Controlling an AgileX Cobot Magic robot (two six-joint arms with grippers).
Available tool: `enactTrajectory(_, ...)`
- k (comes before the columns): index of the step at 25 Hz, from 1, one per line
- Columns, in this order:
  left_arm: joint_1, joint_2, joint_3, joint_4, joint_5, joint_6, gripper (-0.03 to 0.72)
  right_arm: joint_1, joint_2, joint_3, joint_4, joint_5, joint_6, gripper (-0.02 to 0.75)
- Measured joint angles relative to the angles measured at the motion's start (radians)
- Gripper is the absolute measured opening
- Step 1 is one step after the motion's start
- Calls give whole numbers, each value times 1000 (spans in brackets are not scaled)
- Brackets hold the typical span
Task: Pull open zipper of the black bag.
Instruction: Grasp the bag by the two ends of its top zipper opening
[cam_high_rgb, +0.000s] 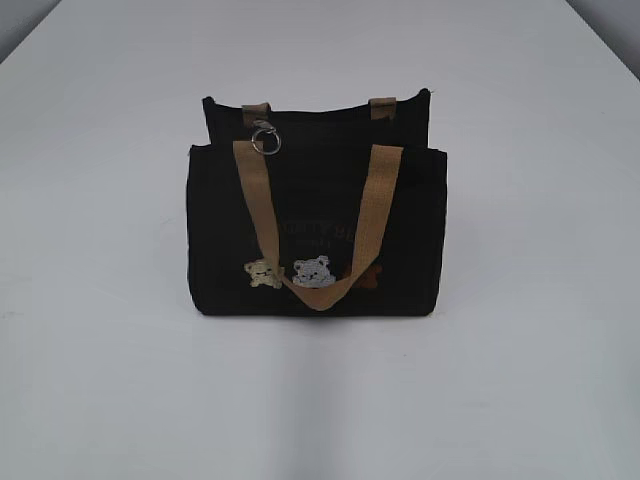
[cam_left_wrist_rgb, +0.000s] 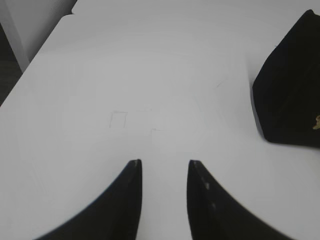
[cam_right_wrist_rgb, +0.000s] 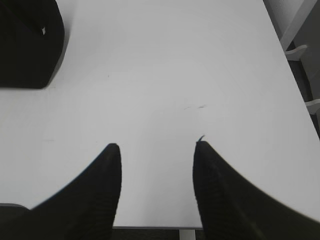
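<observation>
The black bag (cam_high_rgb: 316, 215) stands upright in the middle of the white table, front toward the exterior camera, with tan handles and small bear patches low on its front. Its zipper runs along the top, and the silver ring pull (cam_high_rgb: 265, 139) lies at the top left by the handle. No arm shows in the exterior view. My left gripper (cam_left_wrist_rgb: 164, 162) is open over bare table, with a corner of the bag (cam_left_wrist_rgb: 290, 95) far to its right. Also open and empty, my right gripper (cam_right_wrist_rgb: 157, 145) hovers over the table, with the bag's corner (cam_right_wrist_rgb: 27, 42) at upper left.
The white table (cam_high_rgb: 520, 380) spreads wide on all sides of the bag. In the right wrist view the table's edge (cam_right_wrist_rgb: 155, 228) lies just below the fingers, with white furniture legs (cam_right_wrist_rgb: 300, 50) beyond the right side. Faint pencil marks (cam_left_wrist_rgb: 120, 120) show in the left wrist view.
</observation>
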Motion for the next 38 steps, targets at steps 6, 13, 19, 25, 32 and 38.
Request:
enactTrajectory(6, 0, 0, 0, 0, 0, 0, 235, 0, 0, 0, 0, 0, 0, 372)
enactTrajectory(13, 0, 0, 0, 0, 0, 0, 235, 0, 0, 0, 0, 0, 1, 372)
enactTrajectory(19, 0, 0, 0, 0, 0, 0, 235, 0, 0, 0, 0, 0, 0, 372)
enactTrajectory(25, 0, 90, -19, -99, -56, 84, 235, 0, 0, 0, -8, 0, 0, 372)
enactTrajectory(32, 0, 565, -34, -874, -538, 883, 244, 0, 0, 0, 0, 0, 0, 372)
enactTrajectory(38, 1, 1062, -35, -1591, -544, 1752, 244, 0, 0, 0, 0, 0, 0, 372)
